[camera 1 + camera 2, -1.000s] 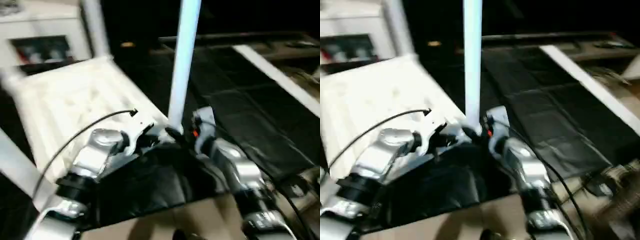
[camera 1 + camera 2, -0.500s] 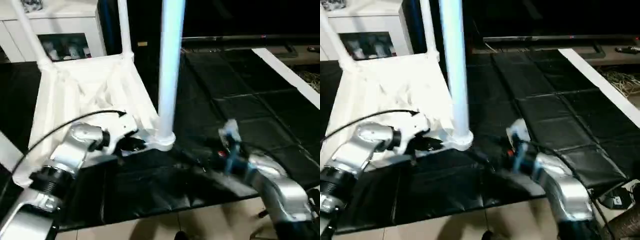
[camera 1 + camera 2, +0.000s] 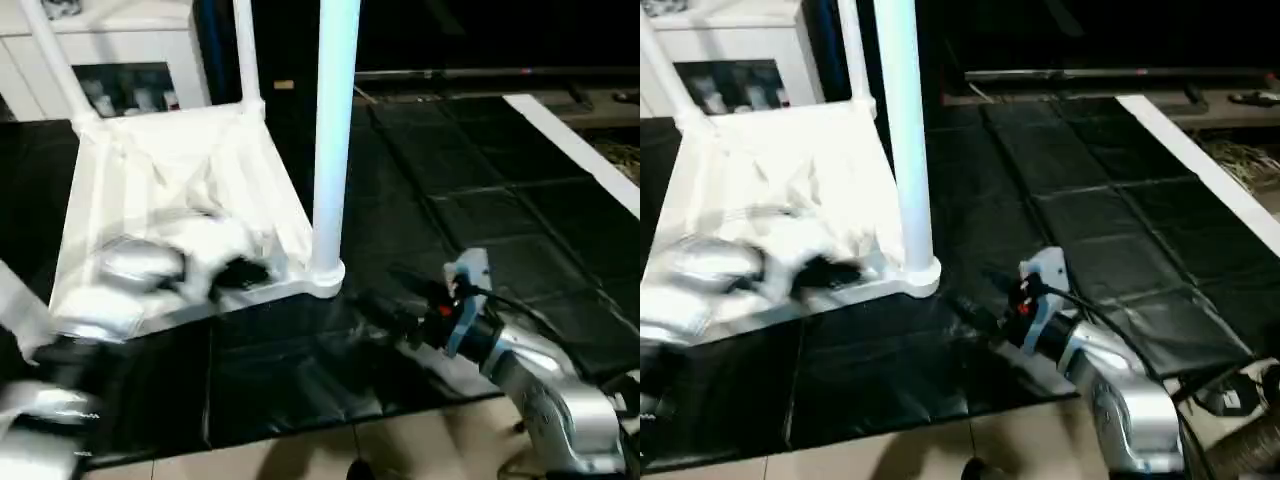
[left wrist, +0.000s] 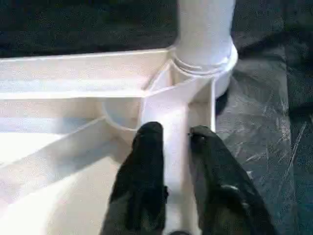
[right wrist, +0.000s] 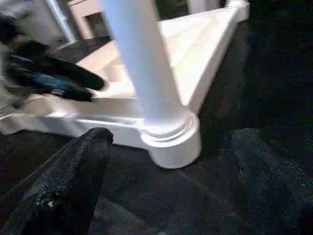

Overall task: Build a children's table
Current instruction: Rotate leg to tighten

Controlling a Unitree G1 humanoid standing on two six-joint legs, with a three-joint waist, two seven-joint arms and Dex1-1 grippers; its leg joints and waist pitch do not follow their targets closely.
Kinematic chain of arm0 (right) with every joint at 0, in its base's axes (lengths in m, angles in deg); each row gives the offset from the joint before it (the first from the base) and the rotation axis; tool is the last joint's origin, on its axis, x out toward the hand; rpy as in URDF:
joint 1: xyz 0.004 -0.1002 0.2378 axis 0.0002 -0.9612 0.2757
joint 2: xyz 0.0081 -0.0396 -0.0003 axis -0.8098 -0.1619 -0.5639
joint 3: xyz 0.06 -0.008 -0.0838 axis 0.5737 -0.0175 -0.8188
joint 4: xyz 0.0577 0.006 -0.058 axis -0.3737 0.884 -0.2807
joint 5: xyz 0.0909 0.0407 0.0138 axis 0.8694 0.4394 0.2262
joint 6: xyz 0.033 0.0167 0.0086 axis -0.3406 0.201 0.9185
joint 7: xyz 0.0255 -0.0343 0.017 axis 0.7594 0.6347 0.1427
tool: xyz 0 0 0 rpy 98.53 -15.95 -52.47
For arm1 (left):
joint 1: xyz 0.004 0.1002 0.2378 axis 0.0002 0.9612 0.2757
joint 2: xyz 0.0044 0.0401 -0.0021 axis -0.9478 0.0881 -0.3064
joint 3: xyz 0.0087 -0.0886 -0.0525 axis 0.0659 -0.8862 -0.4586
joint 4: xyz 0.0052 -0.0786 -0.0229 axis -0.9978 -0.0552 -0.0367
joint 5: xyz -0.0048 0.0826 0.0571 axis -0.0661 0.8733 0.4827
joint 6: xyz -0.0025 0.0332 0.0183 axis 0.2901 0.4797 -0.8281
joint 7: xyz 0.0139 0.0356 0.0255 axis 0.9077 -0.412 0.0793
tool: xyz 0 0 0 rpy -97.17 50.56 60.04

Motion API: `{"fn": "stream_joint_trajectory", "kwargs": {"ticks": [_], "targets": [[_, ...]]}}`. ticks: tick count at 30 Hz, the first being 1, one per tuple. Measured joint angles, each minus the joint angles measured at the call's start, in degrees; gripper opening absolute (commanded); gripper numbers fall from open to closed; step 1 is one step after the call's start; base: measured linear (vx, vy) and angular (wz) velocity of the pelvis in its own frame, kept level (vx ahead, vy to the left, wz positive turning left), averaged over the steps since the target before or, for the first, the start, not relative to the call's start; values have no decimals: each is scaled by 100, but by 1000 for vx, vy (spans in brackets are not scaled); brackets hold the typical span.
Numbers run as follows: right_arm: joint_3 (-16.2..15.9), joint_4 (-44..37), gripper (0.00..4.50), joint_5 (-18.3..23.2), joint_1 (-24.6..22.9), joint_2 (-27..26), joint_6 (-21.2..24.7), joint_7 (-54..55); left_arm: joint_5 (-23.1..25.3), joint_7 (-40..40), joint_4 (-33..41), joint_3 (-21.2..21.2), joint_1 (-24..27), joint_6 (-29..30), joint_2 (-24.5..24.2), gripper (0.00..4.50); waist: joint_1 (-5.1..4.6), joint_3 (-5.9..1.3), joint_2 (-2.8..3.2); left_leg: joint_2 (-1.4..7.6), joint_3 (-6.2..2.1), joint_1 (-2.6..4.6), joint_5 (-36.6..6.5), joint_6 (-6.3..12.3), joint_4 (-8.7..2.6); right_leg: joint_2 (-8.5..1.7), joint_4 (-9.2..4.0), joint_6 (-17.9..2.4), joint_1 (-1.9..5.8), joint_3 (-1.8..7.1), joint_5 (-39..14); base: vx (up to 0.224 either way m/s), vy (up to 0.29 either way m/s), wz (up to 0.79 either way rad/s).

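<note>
Lying upside down on the black floor mat (image 3: 480, 230), the white table top (image 3: 170, 190) shows its ribbed underside, with legs standing in its corner sockets. The nearest leg (image 3: 330, 130) rises upright from the near corner socket (image 4: 205, 68). The left end effector (image 4: 171, 142) sits over a rib beside that socket, its fingers slightly parted around the rib. The right end effector (image 5: 171, 142) hovers near the socket, spread wide and holding nothing.
</note>
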Motion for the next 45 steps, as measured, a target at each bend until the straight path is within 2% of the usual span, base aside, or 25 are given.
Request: {"fn": "stream_joint_trajectory", "kwargs": {"ticks": [5,10,12,14,15,16,17,18,19,20,21,23,24,25,26,27,28,30,32,33,34,35,37,41,45], "targets": [[6,-102,418,-309,-94,-296,-157,753,-509,-579,777,-611,439,617,231,161,54,0,-1,6,6,-1,14,-20,6,-13,77,4,-1,33,-52,0,0,0],[-53,-446,418,-455,-232,-440,-165,1109,-785,-1957,1909,-1481,1183,1141,1068,161,39,-11,10,17,35,-3,46,-26,3,-12,73,5,19,34,-55,0,0,0],[-203,-579,418,-658,-317,-338,-260,1189,-827,-2469,2432,-1550,1653,1238,1540,161,33,-20,-1,18,37,-9,48,-24,10,-12,69,10,25,33,-58,0,0,0],[-396,-637,418,-897,-395,-243,-281,1285,-802,-2897,2923,-1489,2112,1302,1922,161,-8,-29,-11,93,19,-23,52,-29,17,9,42,10,60,-17,-57,-5,-40,11],[-485,-639,418,-1019,-447,-229,-327,1345,-748,-3165,3119,-1437,2276,1341,2093,161,-87,-30,21,115,-214,-114,74,-29,52,-10,38,1,110,-182,-64,-11,-79,22],[-542,-628,418,-1066,-502,-244,-345,1389,-712,-3382,3261,-1425,2388,1404,2214,161,-123,-30,18,130,-334,-142,95,-51,56,39,121,-25,135,-181,-126,9,-131,56],[-540,-612,418,-1048,-552,-323,-344,1409,-716,-3570,3398,-1467,2509,1498,2336,161,-154,-43,-6,158,-385,-104,108,-71,62,82,258,-41,129,-133,-233,70,-176,53],[-530,-564,418,-977,-558,-425,-323,1422,-756,-3765,3519,-1539,2630,1638,2466,161,-110,-36,-126,270,-217,-24,138,-124,55,107,542,-112,109,36,-441,70,-176,53],[-457,-552,418,-867,-567,-492,-278,1441,-753,-3880,3538,-1568,2681,1710,2538,161,-27,-39,-237,305,-58,14,121,-76,115,132,706,-80,83,124,-598,61,-205,41],[-337,-544,418,-788,-565,-507,-232,1483,-725,-3962,3544,-1540,2715,1742,2563,161,103,-58,-311,315,10,43,36,69,214,164,784,-102,35,198,-650,8,-166,16],[-237,-526,418,-768,-560,-462,-217,1531,-642,-4006,3544,-1439,2792,1742,2571,161,301,-51,-315,163,28,-40,-69,258,337,188,792,-99,-7,290,-652,8,-166,16],[-177,-466,418,-770,-613,-419,-214,1547,-516,-4041,3541,-1370,2867,1738,2564,161,479,-48,-323,-255,45,-157,-130,368,521,198,787,-57,-33,474,-643,-21,-81,11],[-138,-441,418,-770,-613,-392,-215,1572,-482,-4080,3550,-1365,2866,1723,2555,161,575,-51,-312,-530,17,-213,-141,390,607,200,787,-47,-7,558,-636,-31,-51,20],[-139,-443,418,-770,-612,-399,-220,1579,-465,-4101,3559,-1377,2871,1714,2547,161,640,-46,-299,-675,-40,-222,-141,390,657,197,787,-50,30,595,-632,0,0,0],[-146,-445,418,-777,-595,-391,-242,1589,-431,-4147,3599,-1378,2893,1690,2528,161,692,-37,-259,-730,-140,-237,-140,389,700,196,786,-62,71,594,-623,0,0,0],[-168,-448,418,-778,-590,-405,-267,1593,-401,-4192,3624,-1385,2911,1668,2507,161,737,-15,-203,-691,-279,-236,-139,387,695,198,786,-64,127,572,-593,0,0,0],[-211,-446,418,-786,-590,-410,-305,1617,-369,-4223,3659,-1388,2936,1666,2484,161,741,-11,-153,-576,-309,-206,-137,390,537,199,783,-48,154,535,-584,-61,80,3],[-177,-426,418,-781,-606,-457,-377,1649,-355,-4280,3721,-1414,2992,1680,2401,161,616,54,-43,-366,-151,-137,102,369,424,198,639,-6,241,429,-561,-126,121,22],[-146,-442,418,-761,-613,-544,-451,1672,-355,-4321,3729,-1474,3044,1731,2333,161,485,72,19,-249,-33,-160,106,380,329,195,501,5,369,375,-603,-101,111,26],[-15,-448,418,-762,-629,-678,-667,1820,-357,-4321,3764,-1462,3000,1764,2248,161,451,75,-36,-190,74,-222,114,392,322,160,606,-10,398,407,-713,-80,91,25],[81,-471,418,-780,-650,-751,-805,1980,-347,-4320,3772,-1437,2964,1771,2223,161,458,71,-105,-189,175,-220,115,394,315,86,744,-19,430,474,-740,-61,42,25],[148,-499,418,-786,-650,-774,-859,2103,-325,-4321,3785,-1419,2967,1772,2223,161,459,61,-165,-202,264,-190,115,394,319,12,771,155,434,542,-795,0,0,0],[200,-498,418,-788,-681,-748,-808,2226,-294,-4323,3798,-1384,3002,1777,2239,161,468,35,-204,-313,213,-174,114,392,207,-16,679,334,414,601,-816,0,0,0],[221,-494,418,-770,-918,-746,-616,2291,-291,-4343,3800,-1328,2977,1775,2240,161,364,3,-134,-341,204,-223,208,351,11,-2,502,344,417,593,-801,0,0,0],[160,-565,418,-654,-1054,-743,-564,2108,-309,-4352,3780,-1282,2966,1696,2249,161,193,4,-142,-338,200,-234,389,457,9,9,496,343,416,597,-652,0,0,0]]}}
